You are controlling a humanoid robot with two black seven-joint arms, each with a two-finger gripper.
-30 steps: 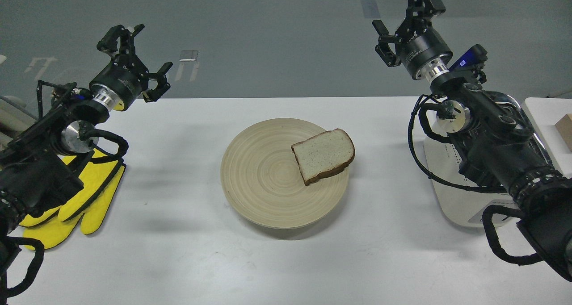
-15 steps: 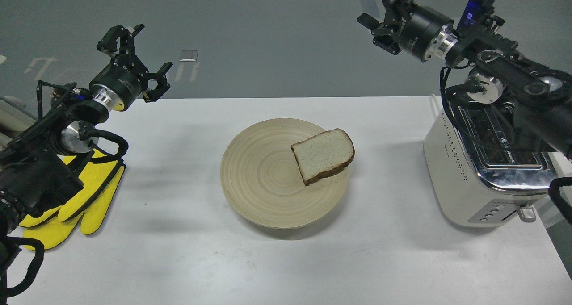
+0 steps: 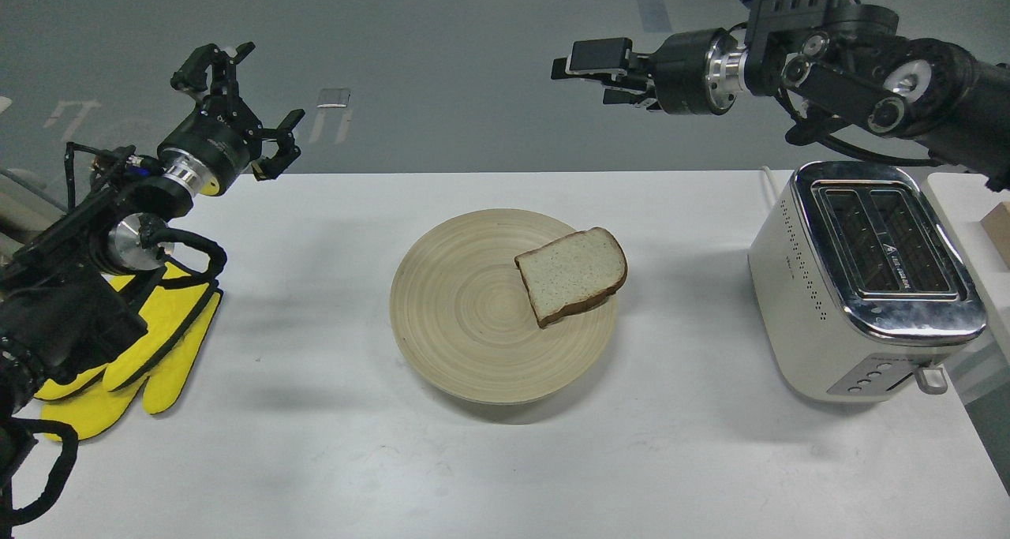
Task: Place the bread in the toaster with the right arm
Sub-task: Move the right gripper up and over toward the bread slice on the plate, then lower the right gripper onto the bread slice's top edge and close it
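Bread (image 3: 571,275) lies on the right side of the wooden plate (image 3: 465,318), mid surface (image 3: 316,444). Toaster (image 3: 864,286) stands well to its right, slots empty. Right pincer (image 3: 588,64) hangs high above, holding nothing; finger gap unclear, cannot tell. Left pincer (image 3: 241,101) spread wide, empty, above yellow gloves (image 3: 150,357).

Bright even overhead light, soft shadows, chrome glare, sharp focus

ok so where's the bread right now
In the head view the bread lies on the right edge of the wooden plate, mid-table, left of the toaster; no gripper touches it.
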